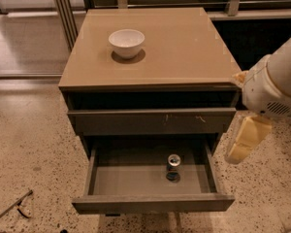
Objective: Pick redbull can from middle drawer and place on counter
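The redbull can (173,167) stands upright on the grey floor of the open middle drawer (153,203), right of centre. Its silver top faces up. The counter (184,47) is the tan slab on top of the cabinet. My gripper (243,143) hangs from the white arm (274,84) just off the cabinet's right side, level with the scratched drawer front. It is above and to the right of the can, outside the drawer, and holds nothing that I can see.
A white bowl (126,42) sits on the counter at the back left. The drawer front with pale scratch marks (184,120) is closed above the open drawer. Speckled floor surrounds the cabinet. A thin dark tool (14,205) lies on the floor at the lower left.
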You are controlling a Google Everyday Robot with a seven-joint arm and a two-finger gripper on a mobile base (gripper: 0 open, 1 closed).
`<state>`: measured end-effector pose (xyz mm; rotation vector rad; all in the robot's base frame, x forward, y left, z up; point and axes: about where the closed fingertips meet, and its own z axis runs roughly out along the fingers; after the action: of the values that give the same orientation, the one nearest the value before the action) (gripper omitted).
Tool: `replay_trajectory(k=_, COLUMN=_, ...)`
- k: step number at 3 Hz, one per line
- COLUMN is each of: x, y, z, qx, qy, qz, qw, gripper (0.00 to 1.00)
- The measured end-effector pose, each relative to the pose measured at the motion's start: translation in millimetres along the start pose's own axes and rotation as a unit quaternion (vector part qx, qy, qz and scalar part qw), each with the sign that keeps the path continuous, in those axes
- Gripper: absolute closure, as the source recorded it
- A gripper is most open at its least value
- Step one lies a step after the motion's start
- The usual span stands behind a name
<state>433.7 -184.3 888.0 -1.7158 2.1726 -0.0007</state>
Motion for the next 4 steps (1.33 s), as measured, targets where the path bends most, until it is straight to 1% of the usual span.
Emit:
replay_trajectory(k=1, x=4.0, y=24.7, z=80.4, qx=-0.030, qy=-0.025, qz=0.003, qw=0.9992, gripper=0.00)
replay_trajectory(k=2, x=26.0, y=54.6, z=171.7, qx=-0.079, qy=-0.018, qz=0.024, qw=0.9964, gripper=0.00)
replay_trajectory(k=3, x=26.0, y=54.6, z=171.7, qx=-0.079, qy=-0.018, qz=0.024, qw=0.9964, gripper=0.00)
replay_trajectory(k=4, x=33.2, y=56.8, z=199.2, qx=-0.070, qy=-0.015, qz=0.018, qw=0.9973, gripper=0.00)
